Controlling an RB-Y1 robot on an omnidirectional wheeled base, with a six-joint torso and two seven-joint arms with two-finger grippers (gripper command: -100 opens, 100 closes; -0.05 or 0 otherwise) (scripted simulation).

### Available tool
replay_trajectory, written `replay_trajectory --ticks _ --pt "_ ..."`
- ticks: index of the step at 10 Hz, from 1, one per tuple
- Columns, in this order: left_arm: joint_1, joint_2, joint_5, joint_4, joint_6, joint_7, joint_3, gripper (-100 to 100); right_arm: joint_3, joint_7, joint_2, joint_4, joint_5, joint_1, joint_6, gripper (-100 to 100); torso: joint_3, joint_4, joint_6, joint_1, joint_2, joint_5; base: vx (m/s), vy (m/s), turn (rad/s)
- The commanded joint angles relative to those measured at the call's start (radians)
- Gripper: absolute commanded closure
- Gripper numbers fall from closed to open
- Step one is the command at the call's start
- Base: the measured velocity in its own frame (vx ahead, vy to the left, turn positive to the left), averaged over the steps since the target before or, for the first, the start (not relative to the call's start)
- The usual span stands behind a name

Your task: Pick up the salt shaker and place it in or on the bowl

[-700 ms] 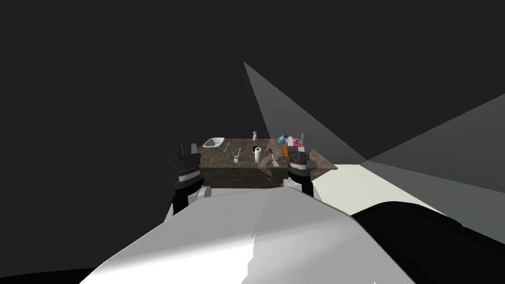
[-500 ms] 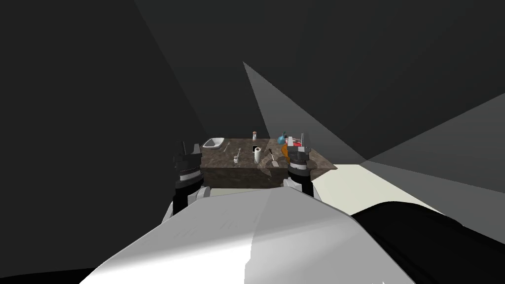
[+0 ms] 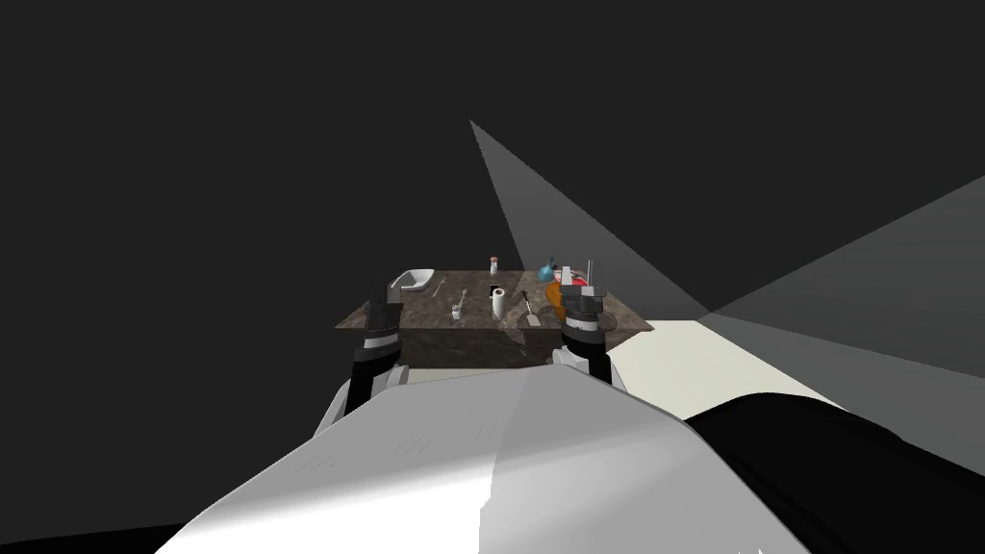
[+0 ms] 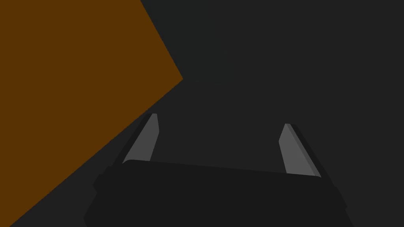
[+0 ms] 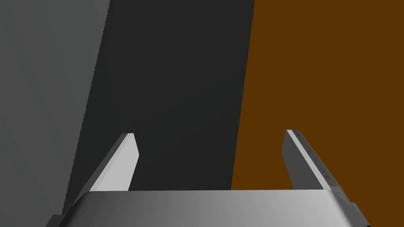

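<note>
A small white salt shaker [image 3: 493, 265] with a red cap stands at the far edge of the brown marbled table [image 3: 423, 313]. A white bowl [image 3: 414, 280] sits at the table's far left corner, well left of the shaker. My left gripper [image 3: 389, 291] hangs at the table's left side, just in front of the bowl; in the left wrist view the left gripper [image 4: 221, 121] stands open and empty. My right gripper [image 3: 578, 274] points upward at the table's right side, and the right wrist view shows the right gripper [image 5: 210, 134] open with nothing between its fingers.
On the table lie a white roll [image 3: 498, 304], a spatula [image 3: 529, 310], a small white item with a spoon [image 3: 458, 310], and a cluster of blue [image 3: 549, 272], orange [image 3: 555, 294] and red [image 3: 578, 279] things by the right gripper. Pale floor [image 3: 693, 356] lies to the right.
My left arm has swung inward from outside the table's left edge to above its left side near the bowl. The right arm has not moved.
</note>
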Motion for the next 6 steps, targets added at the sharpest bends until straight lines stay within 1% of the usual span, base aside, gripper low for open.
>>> replay_trajectory --ticks 1,6 --pt "-0.005 0.011 -0.021 0.031 0.008 -0.026 0.002 -100 0.000 0.000 0.000 0.000 0.000 0.000 0.000 0 0.000 0.000 0.000 0.000 0.000 0.000 0.005 -0.053 -0.010" --pt "-0.033 0.029 -0.089 0.147 0.024 -0.107 0.006 -100 0.000 0.000 0.000 0.000 0.000 0.000 0.000 0 0.000 0.000 0.000 0.001 0.000 0.000 0.006 -0.043 -0.011"
